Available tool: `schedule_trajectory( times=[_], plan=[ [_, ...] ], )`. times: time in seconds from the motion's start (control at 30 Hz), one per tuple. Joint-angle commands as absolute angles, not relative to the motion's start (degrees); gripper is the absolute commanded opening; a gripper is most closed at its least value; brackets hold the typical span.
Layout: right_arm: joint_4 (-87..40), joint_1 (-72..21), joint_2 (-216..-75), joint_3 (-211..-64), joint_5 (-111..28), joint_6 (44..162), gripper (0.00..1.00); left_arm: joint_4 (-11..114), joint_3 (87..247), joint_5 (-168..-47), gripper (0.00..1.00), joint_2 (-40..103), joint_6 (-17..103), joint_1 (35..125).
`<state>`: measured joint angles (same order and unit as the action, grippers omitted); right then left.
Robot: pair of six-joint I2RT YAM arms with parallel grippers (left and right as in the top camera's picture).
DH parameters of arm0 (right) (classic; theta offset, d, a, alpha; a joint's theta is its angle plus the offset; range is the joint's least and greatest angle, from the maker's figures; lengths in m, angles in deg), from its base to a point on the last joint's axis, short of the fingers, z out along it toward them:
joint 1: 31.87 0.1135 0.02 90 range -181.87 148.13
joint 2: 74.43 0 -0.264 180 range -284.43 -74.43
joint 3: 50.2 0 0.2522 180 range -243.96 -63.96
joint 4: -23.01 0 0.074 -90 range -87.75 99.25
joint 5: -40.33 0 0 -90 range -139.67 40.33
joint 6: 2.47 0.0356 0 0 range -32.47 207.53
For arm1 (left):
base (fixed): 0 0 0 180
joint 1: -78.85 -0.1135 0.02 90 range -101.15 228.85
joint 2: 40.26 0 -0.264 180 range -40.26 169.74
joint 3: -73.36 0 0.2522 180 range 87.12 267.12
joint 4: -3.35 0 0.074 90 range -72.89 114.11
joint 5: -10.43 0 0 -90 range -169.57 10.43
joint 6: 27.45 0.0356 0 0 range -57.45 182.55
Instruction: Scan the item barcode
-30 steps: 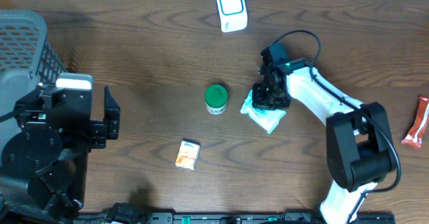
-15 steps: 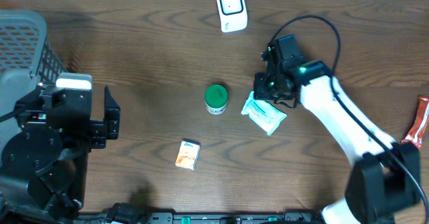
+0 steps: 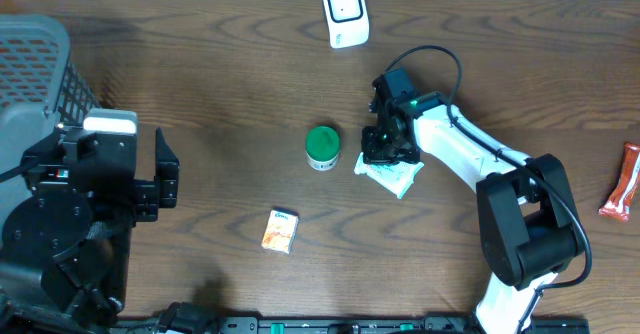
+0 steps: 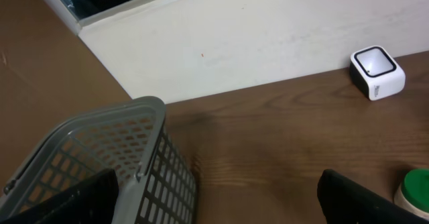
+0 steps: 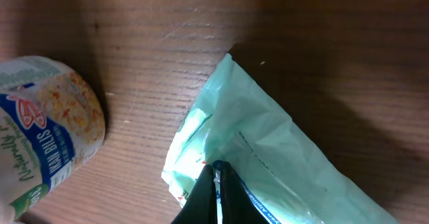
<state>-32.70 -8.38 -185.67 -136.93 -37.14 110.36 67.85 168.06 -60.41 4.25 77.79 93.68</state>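
Observation:
A pale green plastic packet [image 3: 397, 178] lies on the brown table right of centre. My right gripper [image 3: 379, 155] is down over the packet's left end. In the right wrist view its fingers stand pressed together, the shut tips [image 5: 218, 168] touching the packet's [image 5: 275, 140] film, with nothing visibly pinched between them. The white barcode scanner [image 3: 345, 12] stands at the table's far edge, also in the left wrist view [image 4: 377, 71]. My left gripper [image 3: 167, 174] hovers at the left by the basket, open and empty [image 4: 214, 210].
A green-lidded cup [image 3: 322, 146] stands just left of the packet, its printed side in the right wrist view [image 5: 47, 130]. A small orange box [image 3: 280, 230] lies nearer the front. A red packet [image 3: 622, 181] is at the right edge. A grey basket [image 3: 35, 64] fills the far left.
The right arm rose off the packet, then came back down onto its left end. The packet has shifted slightly left. The left arm has not moved.

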Motion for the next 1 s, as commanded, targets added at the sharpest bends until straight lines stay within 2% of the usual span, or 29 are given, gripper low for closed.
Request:
schedule_trajectory(
  times=[0.0,0.1,0.13,0.2,0.23,0.37,0.53,0.6,0.63,0.67,0.77,0.8,0.83,0.97],
  plan=[
    [-34.50,-7.14,-182.17,-136.17,-35.65,110.16,0.01,67.68,168.22,-60.89,0.95,4.23,77.68,93.66],
    [-36.77,-7.29,-174.68,-136.25,-37.53,109.99,0.01,67.68,168.22,-60.89,0.95,4.23,77.68,93.66],
    [-37.62,-7.33,-172.16,-136.25,-38.93,109.97,0.13,67.68,168.22,-60.89,0.95,4.23,77.68,93.66],
    [-39.41,-7.68,-167.79,-136.25,-41.38,109.99,0.66,67.68,168.22,-60.89,0.95,4.23,77.68,93.66],
    [-40.44,-8.12,-165.69,-136.25,-41.90,110.01,0.78,67.68,168.22,-60.89,0.95,4.23,77.68,93.66],
    [-44.05,-12.12,-161.74,-136.15,-41.79,108.31,0.95,67.68,168.22,-60.89,0.95,4.23,77.68,93.66],
    [-44.79,-20.73,-162.85,-132.63,-27.65,98.21,0.98,67.68,168.22,-60.89,0.95,4.23,77.68,93.66],
    [-43.48,-23.70,-163.66,-129.70,-23.81,95.98,0.94,67.68,168.22,-60.89,0.95,4.23,77.68,93.66],
    [-43.33,-24.27,-163.95,-128.69,-23.09,96.02,0.89,67.68,168.22,-60.89,0.95,4.23,77.68,93.66],
    [-43.26,-24.36,-163.97,-127.84,-22.01,96.00,0.78,67.68,168.22,-60.89,0.95,4.23,77.68,93.66],
    [-42.85,-22.81,-163.97,-126.40,-21.34,96.00,0.14,67.68,168.22,-60.89,0.95,4.23,77.68,93.66],
    [-42.67,-22.13,-163.97,-126.33,-22.01,96.04,0.06,67.68,168.22,-60.89,0.95,4.23,77.68,93.66],
    [-42.32,-21.50,-163.97,-126.27,-22.76,96.04,0.02,67.68,168.22,-60.89,0.95,4.23,77.68,93.66],
    [-39.61,-19.68,-164.03,-126.11,-28.55,98.99,0.01,67.68,168.22,-60.89,0.95,4.23,77.68,93.66]
  ],
)
